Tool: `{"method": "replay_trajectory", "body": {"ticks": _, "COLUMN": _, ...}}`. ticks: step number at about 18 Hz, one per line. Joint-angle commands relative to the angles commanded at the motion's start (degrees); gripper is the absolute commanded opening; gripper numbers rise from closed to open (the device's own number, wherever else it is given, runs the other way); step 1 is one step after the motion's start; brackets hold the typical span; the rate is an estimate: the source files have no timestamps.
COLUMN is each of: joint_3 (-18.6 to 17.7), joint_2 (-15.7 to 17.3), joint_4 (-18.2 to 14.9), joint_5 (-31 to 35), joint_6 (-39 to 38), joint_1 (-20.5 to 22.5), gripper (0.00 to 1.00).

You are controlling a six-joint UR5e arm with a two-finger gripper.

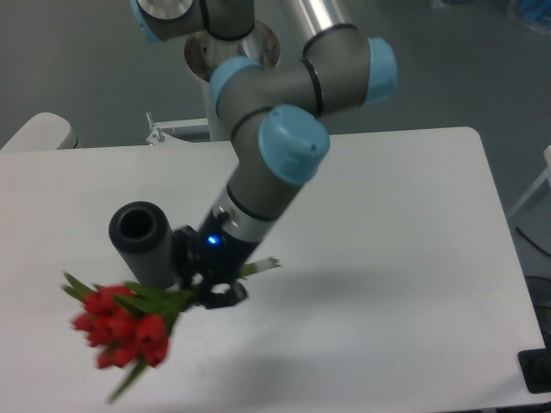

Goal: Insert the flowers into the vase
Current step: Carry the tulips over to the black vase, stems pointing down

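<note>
Camera view shows one white tabletop (413, 258) carrying one dark ribbed vase (145, 243), upright with its mouth free for loading, while the single hand (205, 282), clamped on the stems, holds one bunch of flowers (120, 331) aloft just beside the vase, buds outward.

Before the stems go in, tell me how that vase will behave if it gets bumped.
The vase is a tall, narrow ribbed cylinder, so a knock near its mouth could probably tip it. Being round, it would likely roll if it fell. The hand, carrying the flowers, is right beside it, so contact seems possible.
</note>
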Motion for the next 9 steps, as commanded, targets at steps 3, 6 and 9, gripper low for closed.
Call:
{"method": "replay_trajectory", "body": {"ticks": 3, "joint_3": -1.8, "joint_2": 2.5, "joint_4": 0.1, "joint_5": -7.9, "joint_6": 0.0, "joint_1": 0.5, "gripper": 0.0}}
{"method": "replay_trajectory", "body": {"ticks": 6, "joint_3": -6.6, "joint_2": 6.3, "joint_4": 1.6, "joint_5": -15.4, "joint_6": 0.7, "joint_1": 1.1, "gripper": 0.0}}
{"method": "replay_trajectory", "body": {"ticks": 9, "joint_3": -13.3, "joint_2": 9.1, "joint_4": 8.6, "joint_5": -20.8, "joint_6": 0.1, "joint_1": 2.2, "gripper": 0.0}}
